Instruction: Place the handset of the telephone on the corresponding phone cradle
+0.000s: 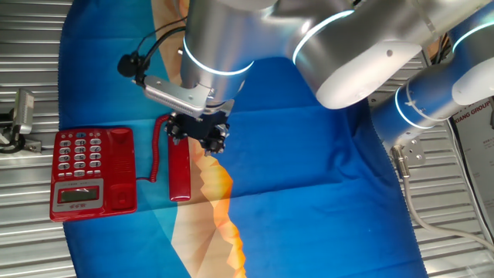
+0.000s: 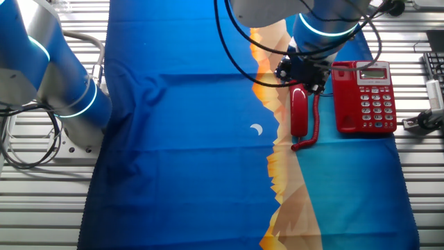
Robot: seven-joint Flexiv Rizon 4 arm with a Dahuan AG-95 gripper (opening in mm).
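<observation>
Your gripper (image 1: 199, 131) sits over the upper end of the handset (image 1: 180, 171), its black body covering that end; you cannot tell from either camera whether the fingers are clamped on the bar, around it or clear of it. You see the handset lying flat on the blue cloth (image 1: 309, 177), off the base and roughly parallel to it, straddling the cloth's orange-and-tan printed patch (image 2: 291, 187). Its red coiled cord (image 1: 157, 150) runs down the gap between the handset and the telephone (image 1: 93, 171). Look beside it: the telephone rests at the cloth's edge, keypad and small display on the half farther from the handset. The phone cradle (image 1: 120, 170), the plain red strip on the handset side, holds nothing. Beyond the cloth lies the slatted metal table (image 2: 208, 215).
</observation>
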